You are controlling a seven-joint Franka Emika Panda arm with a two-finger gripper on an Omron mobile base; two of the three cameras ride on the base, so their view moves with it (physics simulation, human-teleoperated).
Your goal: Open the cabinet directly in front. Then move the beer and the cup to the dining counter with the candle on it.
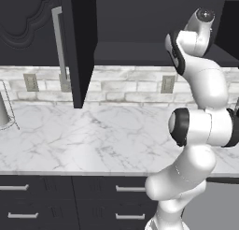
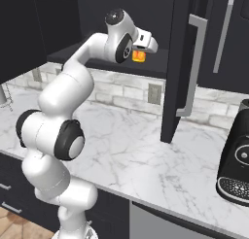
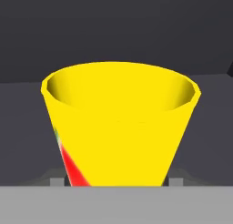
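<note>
The black cabinet [image 1: 28, 23] stands open, its left door [image 1: 78, 46] and right door [image 2: 177, 63] swung out over the worktop. My arm reaches up onto the cabinet's shelf [image 1: 140, 53]. The yellow cup [image 3: 120, 127] with a red mark stands upright there, close in the hand view, and shows as an orange-yellow patch [image 2: 139, 56] beyond the hand. My gripper [image 3: 116, 182] straddles the cup's base, with a fingertip [image 3: 57, 181] on each side, very near its wall; contact is not visible. The beer, the dining counter and the candle are out of view.
A marble worktop [image 1: 93, 140] with tile backsplash and outlets [image 1: 167, 84] lies below the cabinet. A black coffee machine [image 2: 236, 160] stands at its right end and a wire rack [image 1: 5, 110] at its left. Dark drawers [image 1: 46, 201] run beneath.
</note>
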